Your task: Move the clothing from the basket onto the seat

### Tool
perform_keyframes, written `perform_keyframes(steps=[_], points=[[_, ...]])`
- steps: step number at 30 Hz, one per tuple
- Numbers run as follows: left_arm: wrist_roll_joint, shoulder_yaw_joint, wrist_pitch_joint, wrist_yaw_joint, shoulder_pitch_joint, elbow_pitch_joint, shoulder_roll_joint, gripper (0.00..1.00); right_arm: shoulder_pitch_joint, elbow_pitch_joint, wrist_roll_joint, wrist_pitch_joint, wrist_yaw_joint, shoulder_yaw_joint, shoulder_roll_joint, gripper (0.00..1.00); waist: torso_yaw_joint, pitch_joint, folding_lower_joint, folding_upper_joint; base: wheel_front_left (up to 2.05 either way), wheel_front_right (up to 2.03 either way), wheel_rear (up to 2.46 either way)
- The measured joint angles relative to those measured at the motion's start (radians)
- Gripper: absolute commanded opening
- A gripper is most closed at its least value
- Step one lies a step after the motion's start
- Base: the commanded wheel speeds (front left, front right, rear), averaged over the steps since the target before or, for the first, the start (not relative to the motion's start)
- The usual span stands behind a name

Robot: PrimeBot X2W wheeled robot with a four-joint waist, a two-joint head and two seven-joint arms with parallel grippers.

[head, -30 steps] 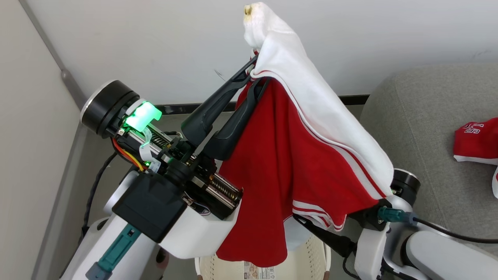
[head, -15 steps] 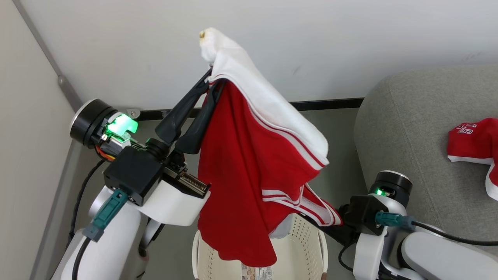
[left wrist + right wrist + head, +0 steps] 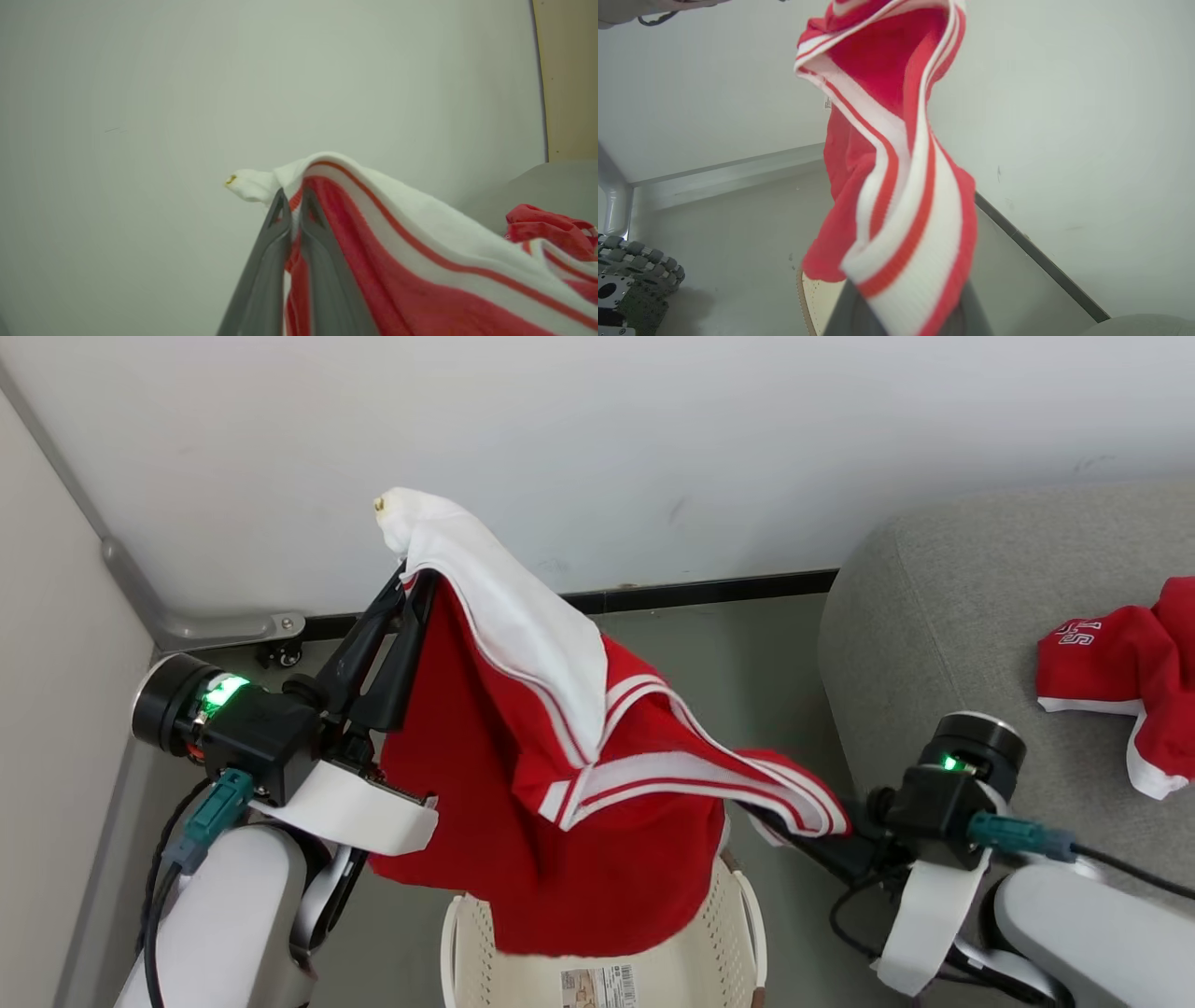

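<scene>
Since the earlier frame the shorts have slipped off the right forearm, and the right gripper has clamped shut on their striped hem. The seat lies at the right of the frame (the jersey is already on it), so the right arm is nearer. The shorts hang mid-frame above the basket, their long axis slanting from upper left to lower right, waistband uppermost. The left gripper, all but closed, pinches that waistband.
</scene>
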Motion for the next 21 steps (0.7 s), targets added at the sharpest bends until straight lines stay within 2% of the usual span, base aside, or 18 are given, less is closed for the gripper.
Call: perform_keyframes(steps=[8, 10, 12, 13, 14, 21], points=[[-0.037, 0.017, 0.000, -0.002, 0.020, 0.045, -0.005, 0.00, 0.001, 0.006, 0.043, -0.081, 0.000, -0.150, 0.000, 0.00, -0.020, 0.004, 0.0000, 0.0000, 0.00, 0.00, 0.00], [-0.038, 0.016, 0.000, -0.009, 0.033, 0.061, -0.003, 0.32, 0.004, 0.014, 0.055, -0.099, 0.000, -0.190, 0.000, 0.00, -0.022, 0.006, 0.0000, 0.0000, 0.00, 0.00, 0.00], [-0.039, 0.010, 0.000, -0.018, 0.048, 0.077, 0.003, 0.57, 0.005, 0.020, 0.068, -0.117, 0.000, -0.245, 0.000, 0.00, -0.025, 0.008, 0.0000, 0.0000, 0.00, 0.00, 0.00], [-0.040, 0.007, 0.000, -0.019, 0.052, 0.083, 0.007, 0.85, 0.006, 0.023, 0.070, -0.123, 0.000, -0.266, 0.000, 0.00, -0.026, 0.009, 0.0000, 0.0000, 0.00, 0.00, 0.00], [-0.042, 0.004, 0.000, -0.020, 0.052, 0.087, 0.010, 1.00, 0.008, 0.026, 0.074, -0.125, 0.000, -0.288, 0.000, 0.00, -0.027, 0.009, 0.0000, 0.0000, 0.00, 0.00, 0.00], [-0.057, 0.015, 0.001, -0.028, 0.067, 0.095, 0.034, 1.00, 0.050, 0.044, 0.077, -0.148, 0.000, -0.426, 0.005, 0.00, -0.036, 0.013, 0.0000, 0.0000, 0.00, 0.00, 0.00]])
